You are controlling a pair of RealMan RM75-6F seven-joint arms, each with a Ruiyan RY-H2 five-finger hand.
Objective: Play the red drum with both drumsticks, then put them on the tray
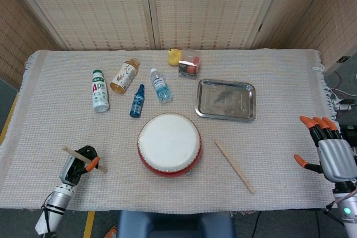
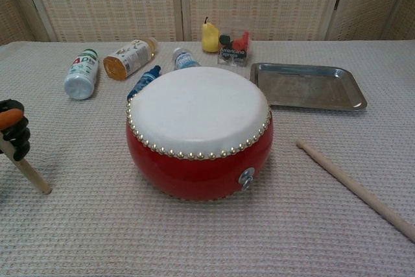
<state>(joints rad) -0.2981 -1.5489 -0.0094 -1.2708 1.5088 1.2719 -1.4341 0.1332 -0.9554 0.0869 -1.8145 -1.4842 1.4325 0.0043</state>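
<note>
Left hand (image 1: pixel 80 163) gripped one drumstick (image 1: pixel 71 153); my open right hand (image 1: pixel 329 154) sat right of the other drumstick (image 1: pixel 235 167), lying diagonally.

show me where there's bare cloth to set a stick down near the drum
Bare cloth lies between the red drum and the left hand, and right of the loose drumstick toward the right hand. Behind the drum it is crowded with bottles.

Even, bright, diffuse indoor light from overhead. Shadows soft and short. Mild glare on metal tray (image 1: pixel 225 99). Both views sharp; slight softness and wide-angle stretch toward chest-view edges.
</note>
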